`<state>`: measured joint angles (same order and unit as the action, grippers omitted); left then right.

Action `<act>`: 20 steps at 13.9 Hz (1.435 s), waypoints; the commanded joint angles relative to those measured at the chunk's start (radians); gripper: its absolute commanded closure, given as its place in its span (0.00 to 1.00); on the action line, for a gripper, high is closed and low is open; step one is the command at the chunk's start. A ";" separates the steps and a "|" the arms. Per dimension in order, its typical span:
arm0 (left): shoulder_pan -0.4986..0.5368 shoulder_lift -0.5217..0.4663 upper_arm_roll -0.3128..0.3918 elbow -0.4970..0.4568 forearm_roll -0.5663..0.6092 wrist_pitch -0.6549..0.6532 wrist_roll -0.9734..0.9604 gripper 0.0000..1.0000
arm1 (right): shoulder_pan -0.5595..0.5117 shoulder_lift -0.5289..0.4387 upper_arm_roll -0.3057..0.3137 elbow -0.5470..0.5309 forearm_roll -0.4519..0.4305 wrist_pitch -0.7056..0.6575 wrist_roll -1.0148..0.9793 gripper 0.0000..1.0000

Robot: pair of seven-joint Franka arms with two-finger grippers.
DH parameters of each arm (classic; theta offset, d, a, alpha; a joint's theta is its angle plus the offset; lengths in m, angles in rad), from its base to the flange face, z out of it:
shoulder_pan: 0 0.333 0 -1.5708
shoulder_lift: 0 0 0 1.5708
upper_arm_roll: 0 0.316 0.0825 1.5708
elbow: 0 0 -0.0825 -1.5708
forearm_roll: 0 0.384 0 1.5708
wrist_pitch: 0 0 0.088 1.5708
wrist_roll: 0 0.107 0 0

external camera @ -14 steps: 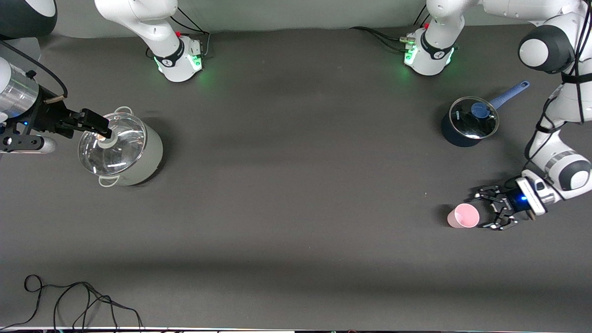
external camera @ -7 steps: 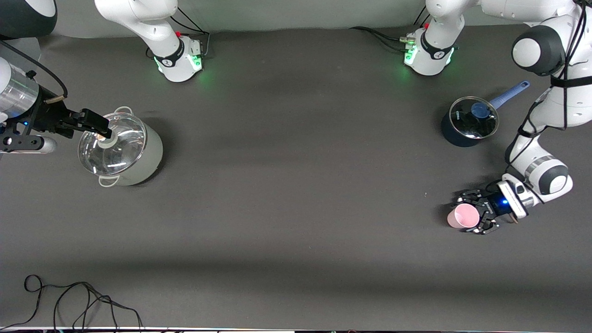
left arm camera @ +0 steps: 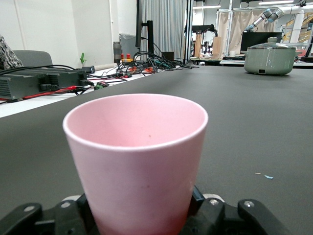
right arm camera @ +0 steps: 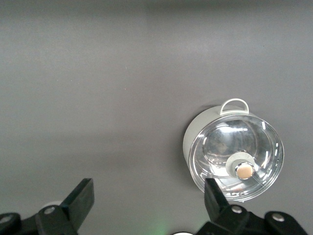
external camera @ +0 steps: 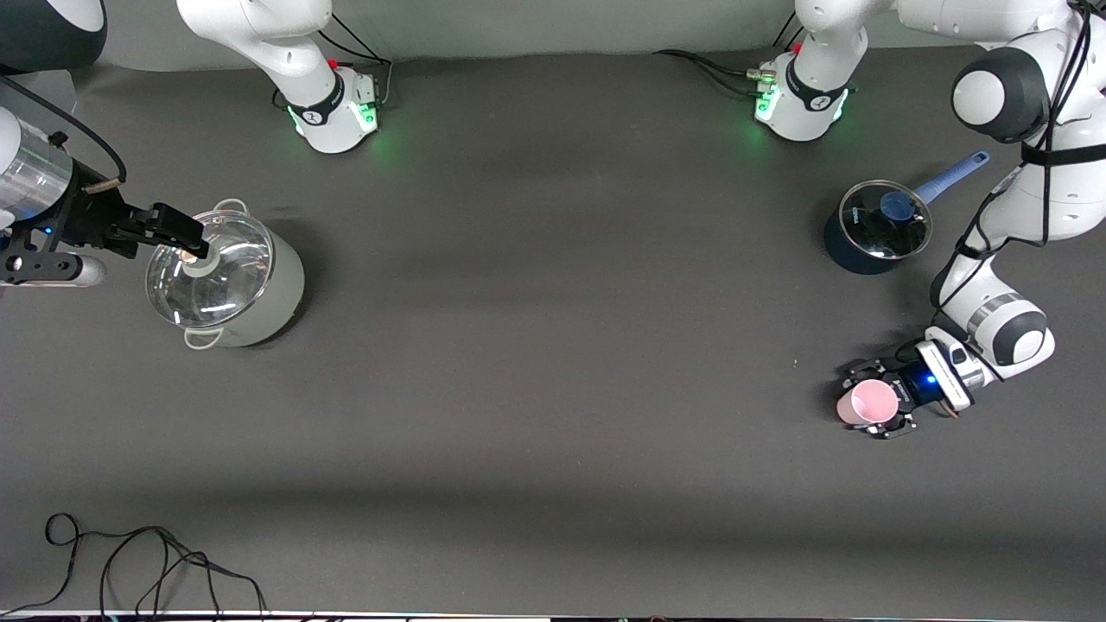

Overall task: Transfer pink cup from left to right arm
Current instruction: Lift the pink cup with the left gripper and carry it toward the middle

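The pink cup (external camera: 867,403) stands upright on the dark table at the left arm's end, nearer to the front camera than the blue saucepan. My left gripper (external camera: 874,403) reaches in low from the side and is shut on the pink cup, one finger against each side of its lower wall. In the left wrist view the pink cup (left arm camera: 137,156) fills the middle, with my left gripper (left arm camera: 140,221) clamped round its base. My right gripper (external camera: 177,231) hangs open over the rim of the pale green pot, and in its own wrist view my right gripper (right arm camera: 147,200) holds nothing.
A pale green pot (external camera: 259,289) with a glass lid (right arm camera: 235,157) stands at the right arm's end. A blue saucepan (external camera: 874,226) with a glass lid and a long handle stands farther from the front camera than the cup. Loose black cable (external camera: 130,561) lies near the table's front edge.
My left gripper slid along the table onto the cup and its fingers came together on the cup's sides. The cup stayed in place. The right arm has not moved.
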<state>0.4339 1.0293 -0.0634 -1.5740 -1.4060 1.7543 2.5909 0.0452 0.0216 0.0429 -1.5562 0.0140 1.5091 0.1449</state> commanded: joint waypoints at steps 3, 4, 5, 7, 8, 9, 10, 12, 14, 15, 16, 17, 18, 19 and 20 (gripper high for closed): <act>-0.024 -0.078 0.000 -0.069 -0.019 0.030 -0.008 0.60 | 0.007 0.006 -0.003 0.016 -0.020 -0.013 -0.018 0.00; -0.043 -0.122 -0.007 -0.114 -0.022 0.056 -0.023 0.61 | 0.007 0.006 -0.003 0.016 -0.020 -0.015 -0.018 0.00; -0.052 -0.165 -0.030 -0.167 -0.046 0.092 -0.026 0.62 | 0.007 0.006 -0.003 0.016 -0.020 -0.013 -0.018 0.00; -0.050 -0.236 -0.126 -0.259 -0.123 0.187 -0.017 0.62 | 0.007 0.006 -0.003 0.016 -0.020 -0.013 -0.018 0.00; -0.050 -0.276 -0.180 -0.302 -0.163 0.248 -0.017 0.63 | 0.007 0.006 -0.003 0.016 -0.020 -0.013 -0.018 0.00; -0.052 -0.317 -0.244 -0.345 -0.212 0.328 -0.017 0.63 | 0.007 0.006 -0.003 0.016 -0.020 -0.013 -0.018 0.00; -0.052 -0.356 -0.325 -0.386 -0.275 0.415 -0.015 0.63 | 0.007 0.006 -0.003 0.016 -0.020 -0.013 -0.016 0.00; -0.050 -0.425 -0.502 -0.448 -0.437 0.609 -0.003 0.63 | 0.007 0.006 -0.005 0.016 -0.019 -0.015 -0.002 0.00; -0.052 -0.474 -0.663 -0.466 -0.569 0.776 0.003 0.63 | -0.001 0.006 -0.005 0.016 -0.011 -0.015 0.011 0.00; -0.053 -0.489 -0.744 -0.465 -0.637 0.851 0.003 0.63 | -0.005 0.005 -0.006 0.018 -0.008 -0.015 0.051 0.00; -0.054 -0.506 -0.830 -0.459 -0.698 0.922 0.002 0.63 | -0.004 0.003 -0.018 0.018 -0.006 -0.015 0.103 0.00; -0.054 -0.523 -0.898 -0.454 -0.744 0.979 0.002 0.63 | -0.001 0.003 -0.021 0.019 0.000 -0.015 0.157 0.01; -0.054 -0.546 -0.965 -0.451 -0.781 1.025 0.000 0.63 | -0.001 0.001 -0.021 0.019 0.013 -0.017 0.220 0.01; -0.055 -0.567 -1.015 -0.445 -0.803 1.051 -0.002 0.63 | 0.001 0.001 -0.021 0.021 0.035 -0.021 0.292 0.01; -0.057 -0.589 -1.062 -0.425 -0.830 1.077 -0.005 0.63 | 0.005 0.003 -0.021 0.024 0.047 -0.038 0.377 0.01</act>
<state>0.3651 0.5102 -1.0571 -1.9943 -2.1775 2.7903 2.5830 0.0406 0.0217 0.0244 -1.5550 0.0299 1.5063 0.3831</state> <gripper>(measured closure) 0.366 0.004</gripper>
